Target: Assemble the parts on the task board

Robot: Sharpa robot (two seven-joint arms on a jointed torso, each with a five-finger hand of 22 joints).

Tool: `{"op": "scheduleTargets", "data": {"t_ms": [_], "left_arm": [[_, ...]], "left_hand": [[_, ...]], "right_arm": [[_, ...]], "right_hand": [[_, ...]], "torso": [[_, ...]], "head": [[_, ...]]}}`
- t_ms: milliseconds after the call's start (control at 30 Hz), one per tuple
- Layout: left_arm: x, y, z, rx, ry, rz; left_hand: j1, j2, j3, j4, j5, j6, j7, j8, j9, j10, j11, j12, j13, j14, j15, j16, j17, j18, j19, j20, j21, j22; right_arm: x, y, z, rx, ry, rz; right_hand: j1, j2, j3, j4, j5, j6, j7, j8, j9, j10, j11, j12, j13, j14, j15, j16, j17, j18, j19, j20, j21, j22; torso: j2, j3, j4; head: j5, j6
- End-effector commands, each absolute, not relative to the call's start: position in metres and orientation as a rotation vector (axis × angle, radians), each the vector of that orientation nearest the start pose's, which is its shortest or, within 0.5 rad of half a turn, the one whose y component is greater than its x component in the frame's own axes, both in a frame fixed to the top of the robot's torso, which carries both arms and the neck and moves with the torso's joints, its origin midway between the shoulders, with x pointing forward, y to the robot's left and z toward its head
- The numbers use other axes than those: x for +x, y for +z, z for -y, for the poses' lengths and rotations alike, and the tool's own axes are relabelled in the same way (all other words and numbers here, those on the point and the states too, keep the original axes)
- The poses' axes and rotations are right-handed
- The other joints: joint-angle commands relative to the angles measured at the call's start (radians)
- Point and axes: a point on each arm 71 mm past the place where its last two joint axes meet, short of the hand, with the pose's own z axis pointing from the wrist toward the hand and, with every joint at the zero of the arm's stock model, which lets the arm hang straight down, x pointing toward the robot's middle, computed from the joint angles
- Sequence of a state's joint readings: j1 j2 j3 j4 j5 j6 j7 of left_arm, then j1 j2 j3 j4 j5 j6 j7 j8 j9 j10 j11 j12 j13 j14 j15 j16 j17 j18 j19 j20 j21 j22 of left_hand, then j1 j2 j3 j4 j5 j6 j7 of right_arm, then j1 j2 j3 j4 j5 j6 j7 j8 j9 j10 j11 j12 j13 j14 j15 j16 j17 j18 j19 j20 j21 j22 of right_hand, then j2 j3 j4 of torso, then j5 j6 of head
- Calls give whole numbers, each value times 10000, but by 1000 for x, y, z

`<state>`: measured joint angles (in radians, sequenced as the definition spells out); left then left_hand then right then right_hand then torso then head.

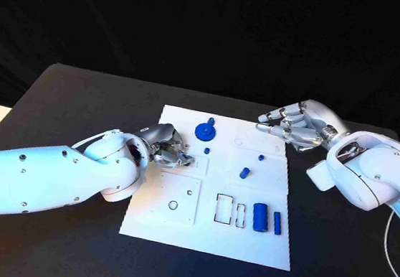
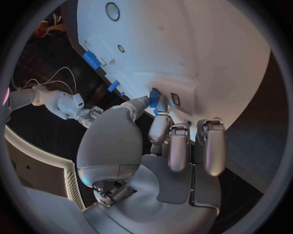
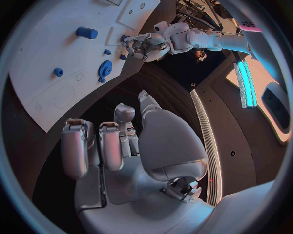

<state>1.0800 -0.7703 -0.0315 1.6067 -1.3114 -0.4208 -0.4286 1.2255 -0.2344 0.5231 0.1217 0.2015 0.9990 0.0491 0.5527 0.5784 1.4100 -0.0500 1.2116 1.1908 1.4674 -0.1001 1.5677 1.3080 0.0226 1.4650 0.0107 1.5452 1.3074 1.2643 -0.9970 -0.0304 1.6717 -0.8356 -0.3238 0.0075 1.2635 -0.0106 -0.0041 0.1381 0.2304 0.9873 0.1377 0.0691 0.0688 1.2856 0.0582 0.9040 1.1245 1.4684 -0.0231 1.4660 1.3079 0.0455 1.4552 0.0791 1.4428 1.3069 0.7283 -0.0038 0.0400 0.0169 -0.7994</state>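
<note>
Task board (image 1: 159,222) bears blue gear (image 1: 205,132), blue cylinder (image 1: 259,217), small pegs.

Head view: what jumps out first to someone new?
The white task board in the middle of the black table, dotted with small blue parts, the blue gear near its far edge standing out most. The left hand sits at the board's left edge, pinching a small blue piece in its fingertips. The right hand hovers off the far right corner, fingers curled, holding nothing.

Head camera looks down; wrist cameras sit behind hands, sharing the task board (image 1: 215,185).
</note>
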Motion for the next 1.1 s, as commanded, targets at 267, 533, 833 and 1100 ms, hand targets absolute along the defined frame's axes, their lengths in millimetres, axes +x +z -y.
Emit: {"op": "scheduleTargets", "data": {"t_ms": [267, 533, 833, 1100], "left_arm": [[447, -244, -160, -2517, -5954, -19058], [448, -245, -161, -2798, -5837, -19259], [451, -246, -161, -3230, -5729, -19548], [454, -247, -162, -4000, -5821, -20292]], "left_hand": [[-227, 59, 365, -453, 138, 502, -428, -5, 18, 84, -93, 106, 94, 1034, -97, 31, 2628, -141, 902, -78, 21, 2315], [-530, 79, 114, -241, 608, 585, -494, 38, 61, 173, -151, 176, 183, 1034, -146, 31, 2628, -145, 912, -127, 30, 2332], [-683, 113, 19, -132, 855, 616, -520, 57, 86, 213, -174, 201, 219, 1034, -166, 31, 2628, -147, 916, -150, 33, 2339], [-765, 20, -96, -141, 1644, 673, -560, 80, 119, 256, -207, 230, 268, 1034, -188, 31, 2628, -143, 911, -177, 22, 2329]], "right_arm": [[467, -143, 232, 3661, 10265, -17020], [467, -143, 232, 3656, 10272, -17016], [467, -143, 231, 3651, 10284, -17011], [467, -144, 231, 3650, 10311, -17052]], "right_hand": [[-44, 73, -38, 0, 63, 59, 16, 25, 12, 2, -64, 60, -3, 671, -10, -37, 991, 101, -57, 16, -31, -2], [-46, 78, -49, 7, 71, 59, 15, 24, 12, 1, -64, 63, -3, 670, -10, -44, 982, 104, -62, 16, -37, -14], [-46, 79, -51, 8, 72, 59, 15, 24, 12, 0, -65, 62, -5, 670, -10, -44, 982, 103, -61, 16, -37, -13], [-47, 86, -62, 15, 89, 60, 15, 24, 12, 6, -65, 79, 4, 670, -10, -45, 982, 103, -60, 16, -37, -11]], "torso": [[-6, 5, 3], [1, 1, -4], [-6, 14, -2], [-4, 11, -3]], "head": [[-6, -11], [-27, -23], [-55, -19], [-80, -37]]}}
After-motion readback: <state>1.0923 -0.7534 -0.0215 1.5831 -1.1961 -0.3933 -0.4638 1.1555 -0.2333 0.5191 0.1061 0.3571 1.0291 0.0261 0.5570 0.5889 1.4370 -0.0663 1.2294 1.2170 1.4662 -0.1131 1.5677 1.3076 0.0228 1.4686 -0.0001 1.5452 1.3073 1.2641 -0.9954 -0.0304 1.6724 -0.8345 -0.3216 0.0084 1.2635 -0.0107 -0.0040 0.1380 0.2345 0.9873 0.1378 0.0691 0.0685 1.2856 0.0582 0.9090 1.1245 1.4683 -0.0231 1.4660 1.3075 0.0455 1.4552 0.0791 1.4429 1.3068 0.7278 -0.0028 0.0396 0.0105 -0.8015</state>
